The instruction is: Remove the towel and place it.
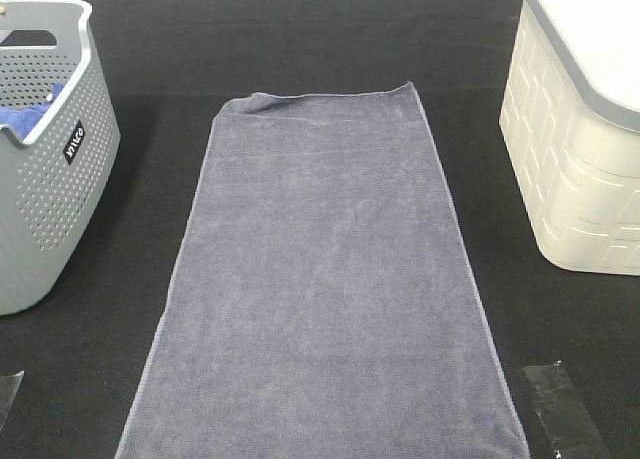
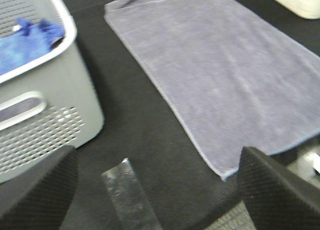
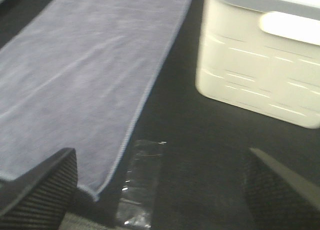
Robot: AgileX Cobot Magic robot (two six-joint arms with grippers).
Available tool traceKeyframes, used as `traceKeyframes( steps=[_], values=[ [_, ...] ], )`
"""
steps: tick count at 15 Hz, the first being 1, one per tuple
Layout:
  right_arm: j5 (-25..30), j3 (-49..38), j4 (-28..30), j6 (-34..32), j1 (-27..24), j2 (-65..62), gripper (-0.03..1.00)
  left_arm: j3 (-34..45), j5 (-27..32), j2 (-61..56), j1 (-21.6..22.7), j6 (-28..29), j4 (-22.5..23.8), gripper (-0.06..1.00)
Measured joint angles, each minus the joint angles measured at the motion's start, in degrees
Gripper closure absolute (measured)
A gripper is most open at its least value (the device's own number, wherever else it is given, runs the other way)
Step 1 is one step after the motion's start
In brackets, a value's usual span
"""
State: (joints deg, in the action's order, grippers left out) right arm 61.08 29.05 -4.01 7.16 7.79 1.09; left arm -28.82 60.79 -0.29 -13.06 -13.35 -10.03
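The grey-lavender towel point(image 1: 325, 289) lies spread flat and lengthwise on the black table, its far left corner slightly curled. Its near end runs out of the exterior high view. Neither gripper shows in that view. In the left wrist view, my left gripper point(image 2: 157, 190) is open, its dark fingers point(image 2: 37, 185) wide apart above the table, just short of the towel's point(image 2: 225, 74) near left corner. My right gripper point(image 3: 160, 187) is open too, with nothing between its fingers point(image 3: 42, 182), hovering by the towel's point(image 3: 85, 74) near right corner.
A grey perforated basket point(image 1: 45, 189) holding a bright blue cloth point(image 1: 25, 114) stands at the left. A cream basket with a grey rim point(image 1: 575, 129) stands at the right. Clear tape strips point(image 1: 560, 409) lie on the table near both front corners of the towel.
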Motion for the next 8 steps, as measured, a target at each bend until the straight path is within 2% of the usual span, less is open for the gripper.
traceKeyframes(
  steps=[2, 4, 6, 8],
  values=[
    [0.0, 0.0, 0.0, 0.0, -5.3, 0.0, 0.14, 0.0, 0.0, 0.0, 6.8, 0.0, 0.0, 0.13],
    [-0.1, -0.1, -0.2, 0.0, -6.1, -0.9, 0.14, 0.0, 0.0, 0.0, 12.1, 0.0, 0.0, 0.13],
    [0.0, -0.1, -0.3, 0.0, -6.1, -1.3, 0.14, 0.0, 0.0, 0.0, 14.1, 0.0, 0.0, 0.13],
    [0.0, -0.1, -0.3, 0.0, -6.1, -1.3, 0.14, 0.0, 0.0, 0.0, 14.1, 0.0, 0.0, 0.13]
  ],
)
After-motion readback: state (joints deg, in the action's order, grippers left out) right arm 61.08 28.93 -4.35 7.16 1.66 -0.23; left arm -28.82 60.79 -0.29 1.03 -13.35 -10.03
